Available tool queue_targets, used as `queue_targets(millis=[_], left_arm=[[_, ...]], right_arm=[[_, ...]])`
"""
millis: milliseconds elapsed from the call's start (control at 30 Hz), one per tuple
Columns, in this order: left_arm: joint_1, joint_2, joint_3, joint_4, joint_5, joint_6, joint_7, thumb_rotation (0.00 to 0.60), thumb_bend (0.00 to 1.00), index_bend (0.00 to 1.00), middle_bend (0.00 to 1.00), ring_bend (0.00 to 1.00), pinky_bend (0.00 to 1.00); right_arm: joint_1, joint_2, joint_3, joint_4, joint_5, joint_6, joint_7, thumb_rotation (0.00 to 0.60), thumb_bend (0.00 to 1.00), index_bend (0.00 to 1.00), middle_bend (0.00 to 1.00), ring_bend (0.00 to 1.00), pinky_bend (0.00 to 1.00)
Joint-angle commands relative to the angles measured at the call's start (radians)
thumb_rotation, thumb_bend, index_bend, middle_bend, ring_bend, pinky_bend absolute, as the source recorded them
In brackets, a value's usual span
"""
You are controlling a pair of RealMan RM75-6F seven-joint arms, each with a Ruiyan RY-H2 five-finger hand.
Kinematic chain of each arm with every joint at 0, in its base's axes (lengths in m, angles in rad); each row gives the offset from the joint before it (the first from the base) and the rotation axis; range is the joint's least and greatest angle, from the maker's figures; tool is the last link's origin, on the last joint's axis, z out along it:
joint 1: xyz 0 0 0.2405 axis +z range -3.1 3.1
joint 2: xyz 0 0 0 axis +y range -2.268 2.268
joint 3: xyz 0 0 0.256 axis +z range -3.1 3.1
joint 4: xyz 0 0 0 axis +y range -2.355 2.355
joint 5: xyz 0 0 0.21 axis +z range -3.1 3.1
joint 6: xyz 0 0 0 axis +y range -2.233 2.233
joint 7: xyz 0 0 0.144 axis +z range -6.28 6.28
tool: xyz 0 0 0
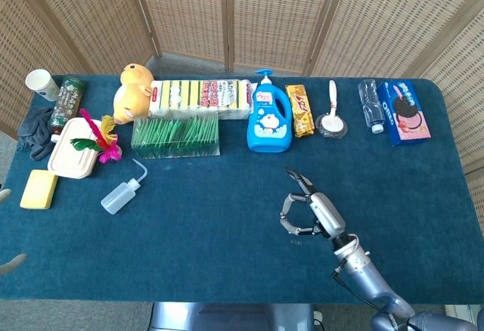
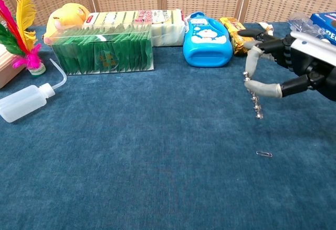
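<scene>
Paper-clip chain (image 2: 256, 104) is seen in the chest view pinched between thumb and a fingertip of the right hand (image 2: 286, 64), hanging straight down clear of the blue cloth of the table (image 2: 157, 177). The remaining fingers (image 2: 253, 62) are held slightly curled and apart. A single loose paper clip (image 2: 264, 154) lies flat on the cloth below and just right of the chain's lower end, not touching it. The blue detergent bottle (image 2: 207, 40) is taken as the landmark: the chain hangs nearer the camera than it and to its right. A gold snack bar (image 2: 234, 34) lies just right of the bottle, behind the hand. Left of the bottle stand a green packet box (image 2: 102, 51), a sponge pack (image 2: 136, 20) and a yellow plush toy (image 2: 65, 17); further left a squeeze bottle (image 2: 26, 101) lies on its side.

In the head view the right hand (image 1: 310, 210) is noted well in front of the detergent bottle (image 1: 269, 119), slightly to its right, fingers curved toward the thumb. The chain itself cannot be made out here. The loose paper clip (image 1: 296, 241) is seen as a small mark just before the hand. Only the fingertips of the left hand are seen, at the left edge of the head view.
</scene>
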Motion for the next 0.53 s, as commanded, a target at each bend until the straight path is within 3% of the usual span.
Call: queue_targets(millis=[33, 533], left_arm=[[0.000, 0.000, 0.001, -0.001, 0.000, -0.001, 0.000, 0.600, 0.05, 0.00, 0.00, 0.00, 0.00], [-0.002, 0.000, 0.003, -0.006, 0.001, -0.008, 0.006, 0.600, 0.05, 0.00, 0.00, 0.00, 0.00]], right_arm=[[-0.003, -0.009, -0.009, 0.022, -0.001, -0.002, -0.005, 0.600, 0.41, 0.71, 0.00, 0.00, 0.00], [-0.012, -0.066, -0.036, 0.108, -0.001, -0.010, 0.005, 0.600, 0.41, 0.73, 0.00, 0.00, 0.00]])
